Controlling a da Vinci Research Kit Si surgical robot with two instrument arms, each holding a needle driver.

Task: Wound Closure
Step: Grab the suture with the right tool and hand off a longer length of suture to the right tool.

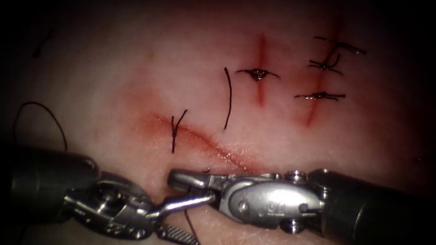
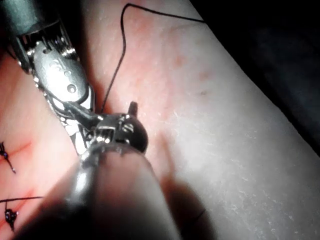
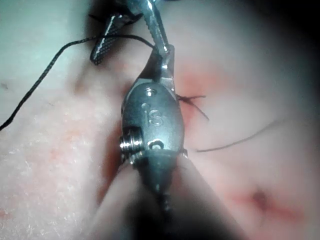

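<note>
The long slanted cut [image 1: 211,145] in the tissue [image 1: 128,79] carries one stitch [image 1: 176,129] with short tails near its left end. Just below the cut, my right tool [image 1: 172,177] reaches in from the right with its jaws shut, apparently on the thread [image 1: 196,235]. My left tool [image 1: 204,220] comes from the lower left with its jaws open. Its upper jaw lies under the right tool's jaws and the thread passes between its two jaws. In the right wrist view the thread [image 3: 50,65] runs to the right tool's tip [image 3: 167,50]. In the left wrist view the thread [image 2: 117,65] ends near the right tool's jaws.
A loop of thread [image 1: 42,106] lies on the tissue above the left shaft. A loose cut piece of thread [image 1: 228,97] lies above the cut. Two short upright cuts farther back hold tied stitches [image 1: 258,73] [image 1: 321,96]. Red fluid stains the cut edges.
</note>
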